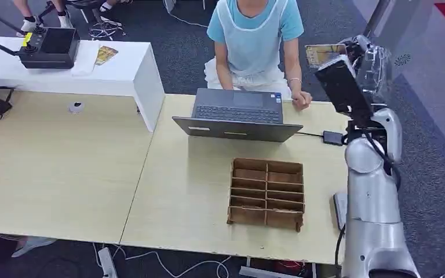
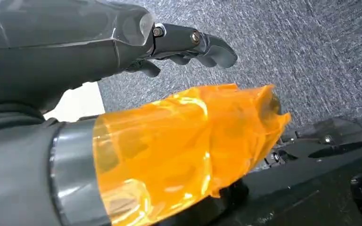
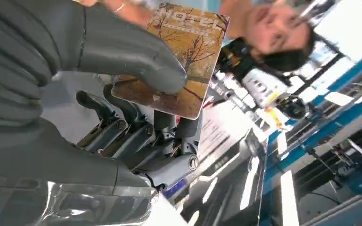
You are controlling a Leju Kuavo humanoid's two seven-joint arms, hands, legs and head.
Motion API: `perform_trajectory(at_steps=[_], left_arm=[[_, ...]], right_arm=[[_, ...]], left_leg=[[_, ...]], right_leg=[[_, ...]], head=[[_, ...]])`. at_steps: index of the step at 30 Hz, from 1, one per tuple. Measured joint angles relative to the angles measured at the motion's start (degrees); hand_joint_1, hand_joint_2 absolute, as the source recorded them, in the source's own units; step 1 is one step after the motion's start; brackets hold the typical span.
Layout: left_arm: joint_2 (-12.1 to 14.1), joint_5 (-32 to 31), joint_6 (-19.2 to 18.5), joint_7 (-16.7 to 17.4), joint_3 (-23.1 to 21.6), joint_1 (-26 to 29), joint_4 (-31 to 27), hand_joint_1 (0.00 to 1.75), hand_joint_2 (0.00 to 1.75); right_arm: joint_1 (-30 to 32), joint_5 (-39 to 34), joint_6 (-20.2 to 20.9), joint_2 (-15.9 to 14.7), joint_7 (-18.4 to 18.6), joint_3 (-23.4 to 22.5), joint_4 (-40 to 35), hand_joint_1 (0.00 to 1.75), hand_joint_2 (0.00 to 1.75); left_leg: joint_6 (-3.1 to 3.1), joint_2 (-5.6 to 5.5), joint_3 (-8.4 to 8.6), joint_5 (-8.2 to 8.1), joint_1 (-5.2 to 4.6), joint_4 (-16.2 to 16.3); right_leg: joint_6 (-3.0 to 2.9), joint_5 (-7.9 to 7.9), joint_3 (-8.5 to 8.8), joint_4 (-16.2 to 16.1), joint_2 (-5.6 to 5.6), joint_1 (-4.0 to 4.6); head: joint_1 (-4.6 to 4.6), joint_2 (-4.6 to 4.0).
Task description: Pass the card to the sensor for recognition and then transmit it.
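Note:
My right hand [image 1: 354, 65] is raised at the far right, above the table's back edge. It pinches a brown and yellow card [image 1: 323, 55] printed with trees. In the right wrist view the thick thumb [image 3: 136, 54] presses the card [image 3: 191, 44] onto the dark fingers [image 3: 136, 127] beneath it. A black device on a stand [image 1: 49, 47], possibly the sensor, sits on the white table far to the left. My left hand [image 2: 179, 108] hangs over grey carpet, its thumb wrapped in orange film. Its dark fingers [image 2: 193, 40] are slightly bent and hold nothing.
A person in a pale apron [image 1: 254, 40] sits behind an open laptop [image 1: 237, 113], one hand on the table. A brown cardboard divider box [image 1: 266, 193] stands on the wooden table [image 1: 64, 174]. A second card [image 1: 105, 55] lies on the white table; a small round object [image 1: 76, 107] lies nearby.

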Motion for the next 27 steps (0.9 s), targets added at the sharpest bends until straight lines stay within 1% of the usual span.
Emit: perform_trajectory(at_steps=[4,10,12,15,16,18,21,24,27], left_arm=[[0.09,0.0,0.11,0.02,0.02,0.26,0.0,0.0,0.0],[0.52,0.0,0.13,0.02,0.07,0.41,0.0,0.0,0.0],[0.59,0.0,0.13,0.02,0.09,0.44,0.0,0.0,0.0],[0.63,0.0,0.13,0.02,0.11,0.44,0.0,0.0,0.0],[0.66,0.0,0.15,0.0,0.17,0.44,0.0,0.0,0.0],[0.7,0.0,0.29,0.0,0.37,0.45,0.0,0.0,0.0],[0.89,0.0,0.52,0.0,0.81,0.54,0.0,0.0,0.0],[1.09,0.0,0.87,0.0,1.27,0.68,0.0,0.0,0.0],[1.31,0.0,0.98,0.0,1.57,0.87,0.0,0.0,0.0]], right_arm=[[1.15,-13.3,5.7,1.32,-0.59,-3.94,-2.92,1.75,1.75],[2.48,-29.8,12.89,1.38,-0.9,-8.34,-3.44,1.75,1.75],[2.82,-33.75,14.7,0.88,-0.63,-8.99,-2.96,1.75,1.75],[3.1,-35.78,15.7,0.22,-0.48,-9.73,-2.24,1.75,1.75],[3.15,-37.58,16.67,-0.33,0.0,-9.75,-1.86,1.75,1.75],[3.45,-41.42,18.65,-2.4,0.2,-9.71,-0.62,1.75,1.75],[4.5,-47.52,22.34,-6.56,-1.2,-9.64,1.54,1.75,1.75],[6.82,-53.87,25.74,-11.45,-2.79,-9.32,2.92,1.75,1.75],[9.39,-57.94,26.82,-15.37,-3.65,-9.25,3.32,1.75,1.75]], left_leg=[[0.0,0.01,-0.01,0.0,-0.02,0.01],[0.0,0.02,0.0,-0.01,-0.02,0.01],[0.0,0.02,0.0,-0.01,-0.02,0.01],[0.0,0.02,0.0,0.0,-0.01,0.01],[0.0,0.01,0.0,0.0,-0.01,0.01],[0.0,-0.02,-0.01,0.0,0.0,0.01],[0.01,-0.09,-0.02,0.0,-0.01,0.01],[0.03,-0.11,-0.05,-0.02,-0.03,0.02],[0.07,-0.1,-0.07,-0.05,-0.04,0.02]], right_leg=[[0.01,0.01,0.01,-0.02,0.01,-0.02],[0.02,0.01,0.0,-0.03,0.02,-0.02],[0.01,0.01,-0.01,-0.02,0.02,-0.02],[0.01,0.01,-0.01,-0.02,0.02,0.0],[0.01,0.01,-0.01,-0.02,0.02,0.0],[0.01,0.01,0.0,-0.02,-0.02,0.0],[0.02,0.01,0.02,-0.03,-0.1,-0.01],[0.03,0.0,0.03,-0.08,-0.12,-0.02],[0.04,0.0,0.02,-0.09,-0.11,-0.03]], head=[[0.0,0.0],[0.0,0.0],[-0.02,0.0],[-0.02,0.0],[-0.02,0.0],[-0.02,0.0],[0.0,0.0],[0.0,0.0],[-0.02,0.0]])
